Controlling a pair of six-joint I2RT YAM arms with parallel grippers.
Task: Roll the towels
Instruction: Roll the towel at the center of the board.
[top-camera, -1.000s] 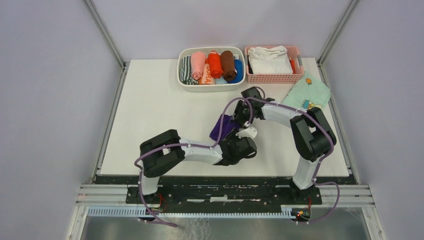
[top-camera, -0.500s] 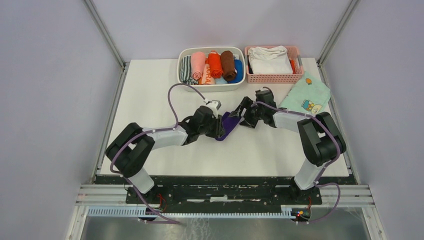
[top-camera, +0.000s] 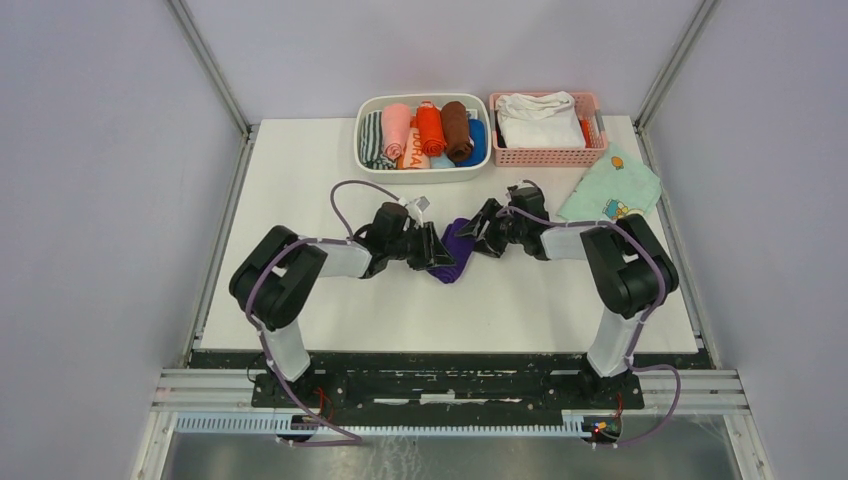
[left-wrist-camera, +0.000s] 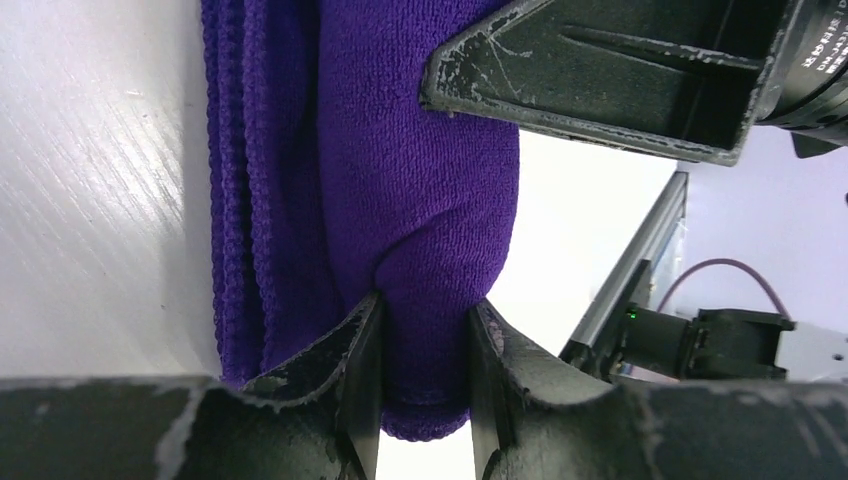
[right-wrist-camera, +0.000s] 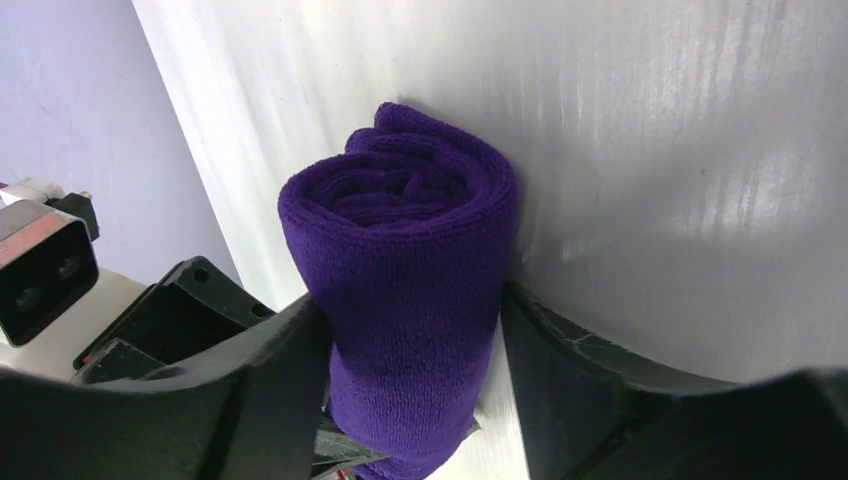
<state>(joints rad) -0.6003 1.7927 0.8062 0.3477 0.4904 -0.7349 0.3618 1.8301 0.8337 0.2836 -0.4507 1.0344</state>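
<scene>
2 arms (top-camera: 345, 258): white links, black joints, scuffed black end effectors (top-camera: 436, 253), purple cables (top-camera: 352, 184) looping alongside.

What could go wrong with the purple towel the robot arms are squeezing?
The left end effector pinches only one end of the rolled deep purple cloth towel, so a tug could pull layers loose. The right end effector grips across the roll; if either lets go, it may unroll. Both sit close and might bump.
</scene>
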